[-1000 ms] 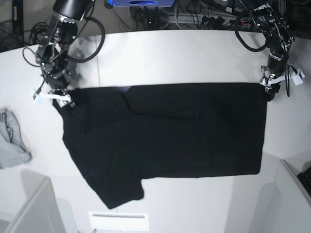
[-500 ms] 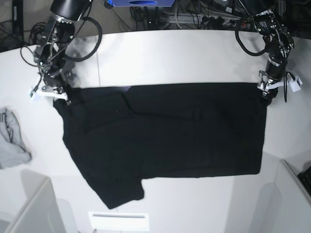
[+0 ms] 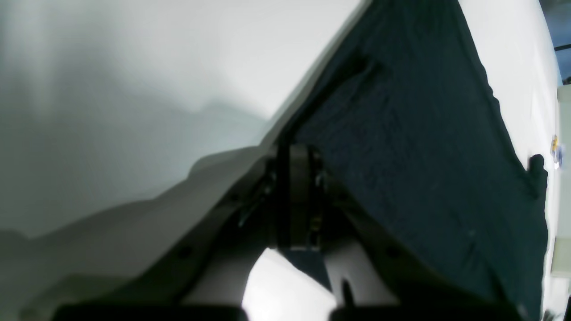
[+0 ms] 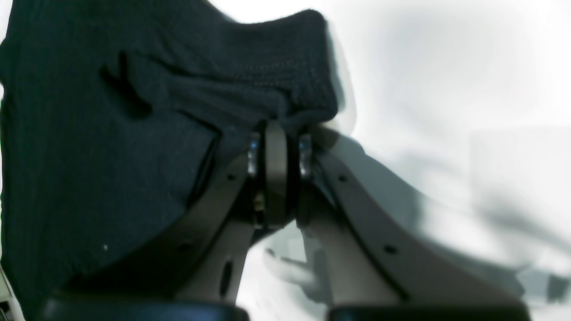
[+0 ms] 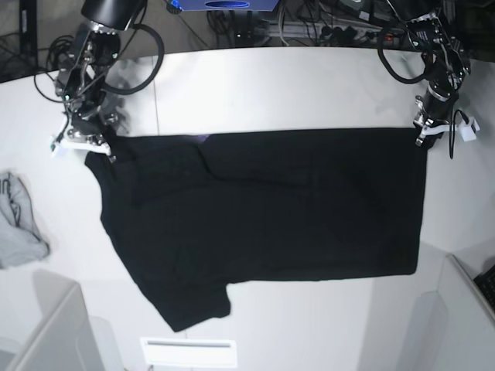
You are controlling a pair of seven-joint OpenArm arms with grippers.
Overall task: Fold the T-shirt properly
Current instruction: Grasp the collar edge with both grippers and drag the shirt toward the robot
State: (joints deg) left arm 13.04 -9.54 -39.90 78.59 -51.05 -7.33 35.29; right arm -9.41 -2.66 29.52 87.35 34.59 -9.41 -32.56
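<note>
Across the white table (image 5: 294,85) lies the black T-shirt (image 5: 263,209), spread flat (one sleeve pointing toward the near edge). Left gripper (image 5: 422,139) and right gripper (image 5: 93,145) each pinch a far corner. A grey cloth (image 5: 19,224) sits apart; cables (image 5: 309,27) crowd behind the table.

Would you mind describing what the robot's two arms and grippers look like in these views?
Both arms are black, jointed and draped with looping black cables. In the base view the left gripper and the right gripper carry white parts at the wrist. Up close, the right gripper's fingers are dark grey curved plates with small holes.
</note>
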